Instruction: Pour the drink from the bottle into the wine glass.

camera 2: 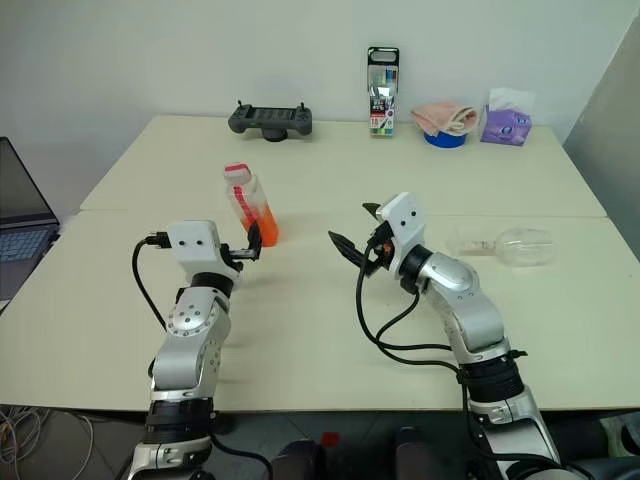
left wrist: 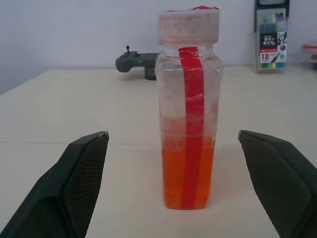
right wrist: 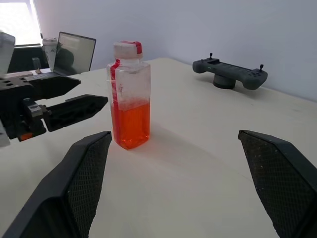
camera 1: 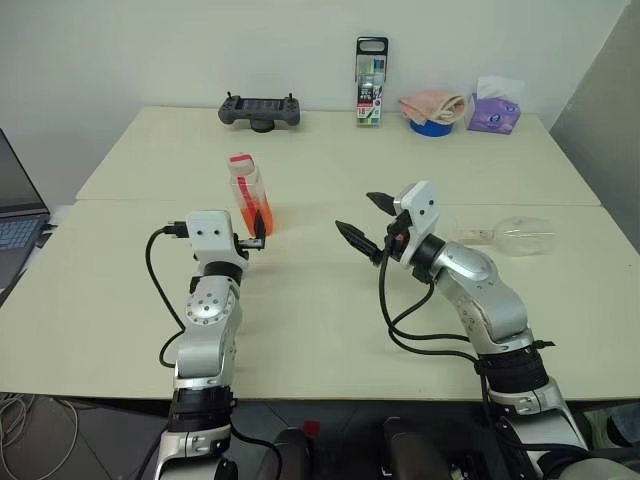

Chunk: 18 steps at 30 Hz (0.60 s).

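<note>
The bottle [camera 1: 250, 195] stands upright left of the table's middle, clear with a red strip down its side, and the orange-red drink [left wrist: 173, 178] fills roughly its lower half. My left gripper [camera 1: 256, 234] is open just in front of it, level, one finger on each side of the bottle's line and not touching it. My right gripper [camera 1: 355, 212] is open to the bottle's right, pointing left toward it across a gap. The wine glass [camera 1: 515, 235] lies on its side at the right of the table, beyond my right arm.
Along the table's far edge are a grey game controller [camera 1: 260, 110], a pack of markers [camera 1: 371, 80], a blue bowl with a cloth [camera 1: 435, 108] and a purple tissue pack [camera 1: 495, 110]. A laptop [camera 1: 20, 215] sits off the left edge. A seam [camera 1: 320, 203] crosses the table.
</note>
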### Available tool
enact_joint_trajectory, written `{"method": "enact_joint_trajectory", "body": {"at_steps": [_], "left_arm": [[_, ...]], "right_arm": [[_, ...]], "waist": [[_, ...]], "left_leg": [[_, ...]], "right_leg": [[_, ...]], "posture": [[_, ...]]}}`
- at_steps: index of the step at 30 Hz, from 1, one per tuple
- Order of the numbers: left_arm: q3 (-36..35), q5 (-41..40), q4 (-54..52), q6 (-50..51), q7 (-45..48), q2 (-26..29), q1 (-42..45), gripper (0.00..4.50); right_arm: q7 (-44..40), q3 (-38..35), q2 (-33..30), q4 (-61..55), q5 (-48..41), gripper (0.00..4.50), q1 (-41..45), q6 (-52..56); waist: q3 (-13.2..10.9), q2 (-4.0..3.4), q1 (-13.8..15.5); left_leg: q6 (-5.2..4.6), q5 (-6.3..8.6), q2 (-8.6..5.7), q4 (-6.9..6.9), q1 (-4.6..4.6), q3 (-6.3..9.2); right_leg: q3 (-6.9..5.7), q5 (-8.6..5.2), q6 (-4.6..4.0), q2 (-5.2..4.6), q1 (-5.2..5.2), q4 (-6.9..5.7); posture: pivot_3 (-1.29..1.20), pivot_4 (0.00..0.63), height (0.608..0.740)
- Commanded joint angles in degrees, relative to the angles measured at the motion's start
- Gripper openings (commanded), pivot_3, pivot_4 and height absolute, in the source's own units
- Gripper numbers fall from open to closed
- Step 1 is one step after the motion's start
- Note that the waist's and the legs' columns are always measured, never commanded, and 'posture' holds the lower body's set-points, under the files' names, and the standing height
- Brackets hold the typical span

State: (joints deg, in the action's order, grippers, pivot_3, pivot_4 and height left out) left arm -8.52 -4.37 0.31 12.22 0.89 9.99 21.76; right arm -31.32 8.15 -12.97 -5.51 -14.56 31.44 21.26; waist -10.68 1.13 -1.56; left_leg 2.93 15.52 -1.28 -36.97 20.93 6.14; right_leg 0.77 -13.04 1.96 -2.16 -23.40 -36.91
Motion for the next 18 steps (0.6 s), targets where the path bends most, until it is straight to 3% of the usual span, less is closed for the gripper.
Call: {"method": "enact_joint_trajectory", "body": {"at_steps": [1, 9, 18], "left_arm": [[-0.8, -0.4, 4.6, -2.0, 1.4, 1.6, 5.0, 4.48], [-0.7, 1.3, 20.7, -9.1, 1.3, 3.1, 15.8, 4.48], [-0.7, 1.3, 29.0, -14.6, 1.7, 3.6, 20.7, 4.48]], "right_arm": [[-1.0, 0.1, 0.2, -0.6, 0.3, 4.38, 1.6, -2.0], [-0.6, 0.0, -0.3, -1.8, 1.0, 4.38, -0.2, -1.8], [-0.7, 0.9, -1.1, -5.8, 2.0, 4.38, -3.8, -0.4]], "waist": [[0.0, 0.0, 0.0], [0.0, 0.0, 0.0], [0.0, 0.0, 0.0]], "left_leg": [[0.0, 0.0, 0.0, 0.0, -0.01, 0.0], [0.01, -0.01, -0.01, -0.01, -0.01, 0.0], [0.02, 0.0, 0.0, 0.02, 0.07, 0.01]], "right_leg": [[0.0, 0.0, 0.0, 0.0, 0.0, -0.02], [0.02, 0.02, 0.0, 0.0, -0.01, -0.03], [0.01, 0.03, -0.01, -0.01, -0.14, -0.05]], "posture": [[0.0, 0.15, 0.74], [0.0, 0.15, 0.74], [0.0, 0.15, 0.74]]}}
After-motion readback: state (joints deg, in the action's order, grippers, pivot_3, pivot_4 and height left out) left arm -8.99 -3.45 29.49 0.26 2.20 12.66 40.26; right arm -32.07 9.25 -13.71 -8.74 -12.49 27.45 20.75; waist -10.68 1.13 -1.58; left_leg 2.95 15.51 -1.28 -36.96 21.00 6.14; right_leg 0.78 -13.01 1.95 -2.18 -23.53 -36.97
